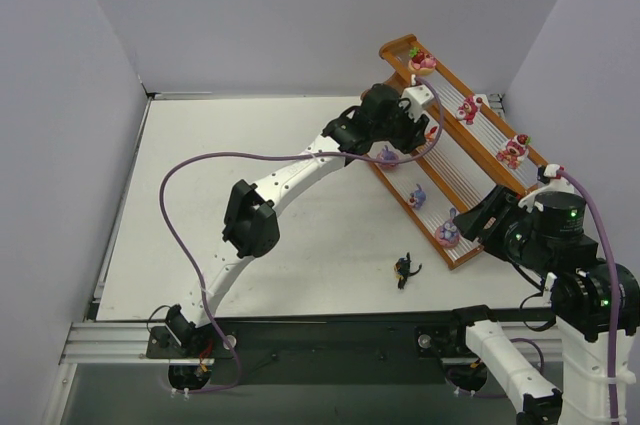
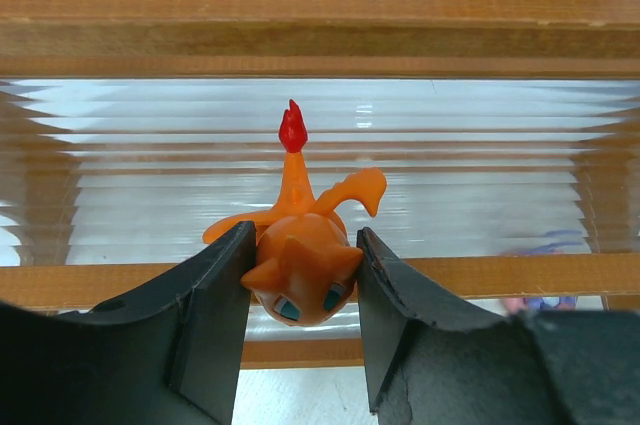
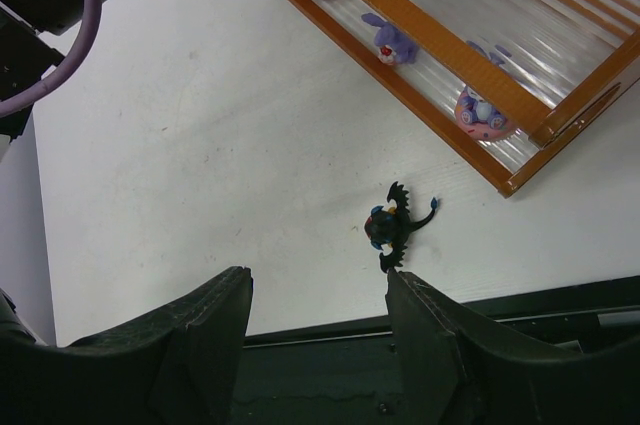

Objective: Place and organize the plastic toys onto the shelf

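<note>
1 orange toy, gripped w/ left end effector

White table, stepped shelf at right, black toy nearby

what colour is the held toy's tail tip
Red tip on the orange toy; best in left wrist view.

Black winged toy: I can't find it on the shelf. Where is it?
The black winged toy lies on the table, right of centre in the top view, near the shelf's lowest tier.
</note>
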Tool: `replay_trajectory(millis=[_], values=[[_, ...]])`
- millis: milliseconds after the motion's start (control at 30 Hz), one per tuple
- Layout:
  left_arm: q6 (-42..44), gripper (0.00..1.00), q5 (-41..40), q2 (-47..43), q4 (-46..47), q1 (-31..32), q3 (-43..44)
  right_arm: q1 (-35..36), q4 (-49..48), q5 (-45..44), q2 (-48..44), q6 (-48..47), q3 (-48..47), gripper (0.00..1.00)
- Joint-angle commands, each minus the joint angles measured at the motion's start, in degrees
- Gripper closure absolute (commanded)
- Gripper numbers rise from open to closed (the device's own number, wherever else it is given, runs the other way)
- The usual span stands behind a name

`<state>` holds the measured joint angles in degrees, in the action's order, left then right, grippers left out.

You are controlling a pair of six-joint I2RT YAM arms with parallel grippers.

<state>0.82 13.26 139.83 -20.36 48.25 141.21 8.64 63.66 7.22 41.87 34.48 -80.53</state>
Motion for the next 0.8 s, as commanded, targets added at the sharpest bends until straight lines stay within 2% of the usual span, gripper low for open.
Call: replay_trajectory(millis=[0,300,533,767], values=[[1.0,0.99,-0.9,0.3,3.0,0.4,-0.1,-0.3,2.2,-0.4,-0.5,0.5,0.4,0.43],[-0.4,0.99,-4.0,-0.1,7.2,1.0,-1.5,-0.3,2.2,-0.5,-0.6,0.8,0.3,0.43],[-0.2,0.89,-4.9,-0.1,6.9,1.0,-2.2,-0.4,2.3,-0.8,-0.6,0.7,0.1,0.43],[0.1,0.87,-5.2,-0.4,5.5,0.9,-2.3,-0.3,2.4,-0.7,-0.6,0.8,0.2,0.43]])
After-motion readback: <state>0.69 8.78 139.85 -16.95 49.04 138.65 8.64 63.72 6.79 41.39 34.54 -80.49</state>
